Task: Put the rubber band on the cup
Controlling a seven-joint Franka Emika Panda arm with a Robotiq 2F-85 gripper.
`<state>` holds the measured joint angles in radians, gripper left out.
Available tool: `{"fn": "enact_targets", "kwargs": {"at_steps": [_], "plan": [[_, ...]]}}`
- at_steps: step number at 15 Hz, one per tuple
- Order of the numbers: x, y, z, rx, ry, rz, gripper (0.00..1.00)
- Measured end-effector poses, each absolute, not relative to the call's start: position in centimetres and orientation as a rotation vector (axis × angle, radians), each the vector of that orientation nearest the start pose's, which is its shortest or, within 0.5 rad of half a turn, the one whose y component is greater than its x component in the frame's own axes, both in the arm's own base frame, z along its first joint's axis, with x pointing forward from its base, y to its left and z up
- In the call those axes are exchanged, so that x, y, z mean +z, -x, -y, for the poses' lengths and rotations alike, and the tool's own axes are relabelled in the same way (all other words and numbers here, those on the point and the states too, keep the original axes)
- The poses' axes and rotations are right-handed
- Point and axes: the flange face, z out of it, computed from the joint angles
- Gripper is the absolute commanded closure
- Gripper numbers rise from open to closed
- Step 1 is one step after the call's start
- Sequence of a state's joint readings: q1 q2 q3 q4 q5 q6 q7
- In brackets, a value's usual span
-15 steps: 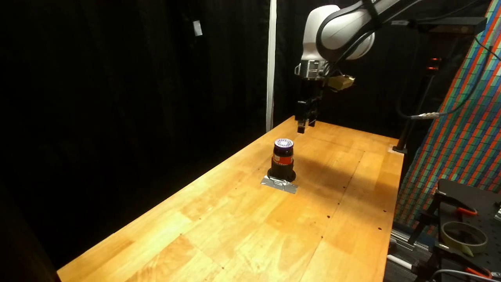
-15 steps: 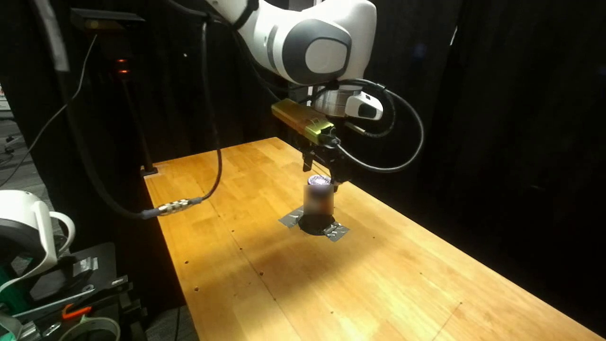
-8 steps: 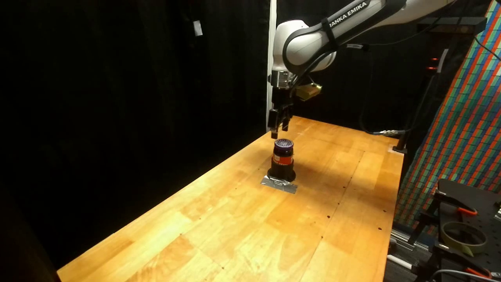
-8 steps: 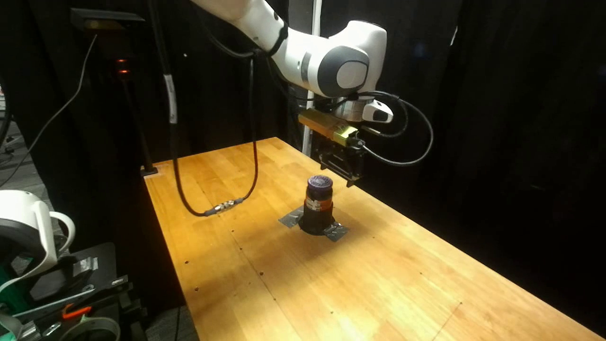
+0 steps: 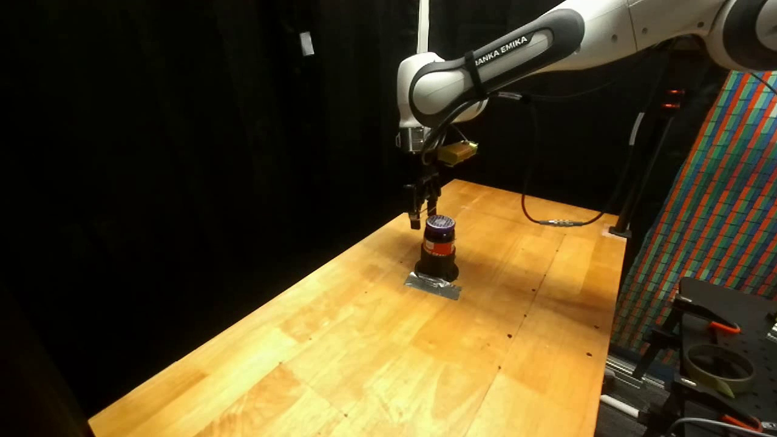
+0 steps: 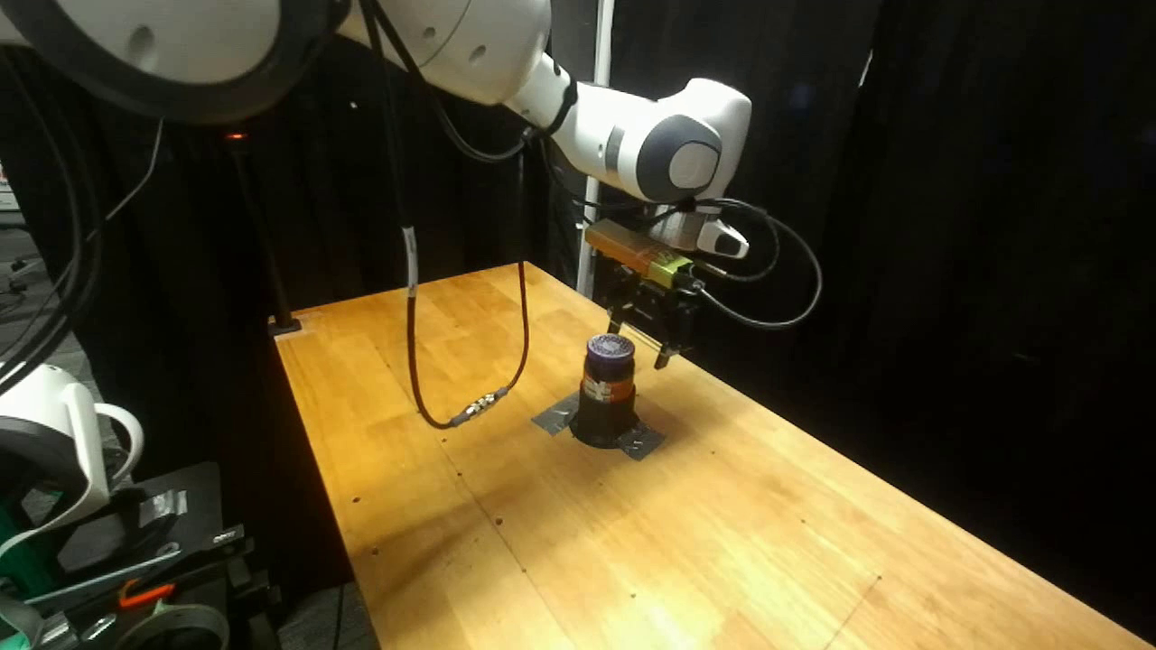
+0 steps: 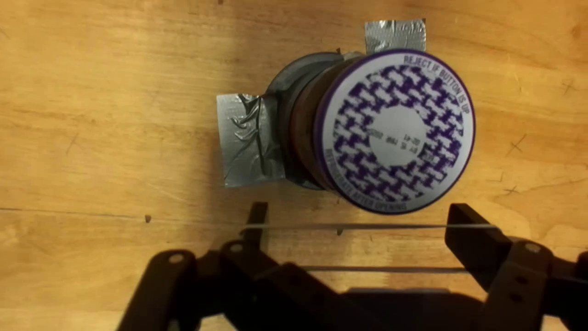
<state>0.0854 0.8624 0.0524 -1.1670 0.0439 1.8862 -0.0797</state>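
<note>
The cup (image 5: 439, 247) is a jar with an orange-red label and a purple-white lid. It stands upright in a dark round base taped to the wooden table (image 5: 388, 346). It also shows in an exterior view (image 6: 609, 384) and in the wrist view (image 7: 397, 133). My gripper (image 5: 424, 220) is open beside the cup, its fingertips near lid height; it also shows in an exterior view (image 6: 638, 346) and in the wrist view (image 7: 358, 218). The rubber band (image 7: 344, 226) is stretched around both spread fingers as two parallel strands. It is apart from the cup.
Silver tape (image 7: 250, 140) holds the base to the table. A black cable (image 6: 479, 406) hangs from the arm over the table. A lamp-like stand (image 6: 271, 244) rises at the table's far corner. A side cart (image 5: 728, 358) holds a tape roll. A dark curtain backs the table.
My gripper has moved across toward the cup and come lower beside it. The fingers stay spread with the band on them. The cup has not moved.
</note>
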Motion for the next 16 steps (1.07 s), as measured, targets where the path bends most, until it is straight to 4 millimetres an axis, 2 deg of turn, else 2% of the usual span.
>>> {"fn": "enact_targets", "kwargs": {"at_steps": [6, 13, 16], "plan": [[24.4, -73.8, -10.4, 0.477, 3.012, 0.308, 0.00], [23.3, -72.2, -9.9, 0.719, 2.981, 0.396, 0.00], [23.1, -71.3, -9.3, 0.771, 2.977, 0.430, 0.00]]}}
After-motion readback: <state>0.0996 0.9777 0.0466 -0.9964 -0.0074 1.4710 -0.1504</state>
